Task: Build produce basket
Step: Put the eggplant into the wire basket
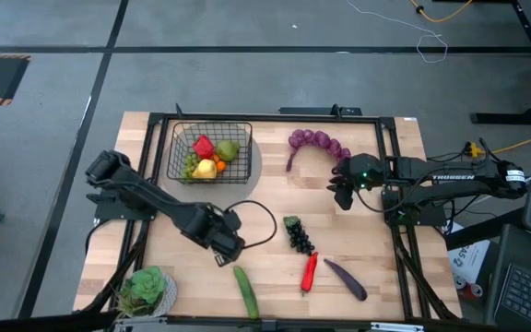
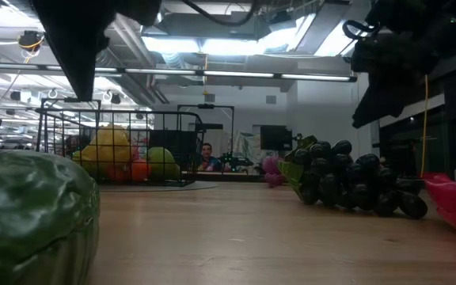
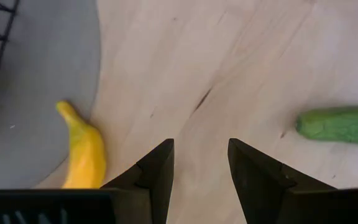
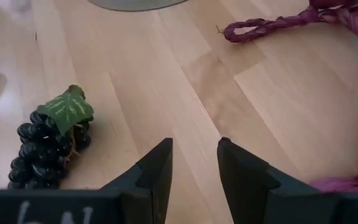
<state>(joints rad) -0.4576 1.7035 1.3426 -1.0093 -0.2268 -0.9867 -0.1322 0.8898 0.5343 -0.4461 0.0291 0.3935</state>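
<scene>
Fingers (image 3: 160,168) apart and empty on both sides, left beside banana (image 3: 82,152), right between grapes (image 4: 45,140) and purple bunch (image 4: 278,25); sloppy descent could nudge banana away.

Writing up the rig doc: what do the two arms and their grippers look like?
Both arms are black, jointed segments. The right arm carries white lettering along its forearm and a green light near the right gripper. A black cable loops beside the left gripper. Fingers are dark, wedge-shaped, tapering to tips.
</scene>
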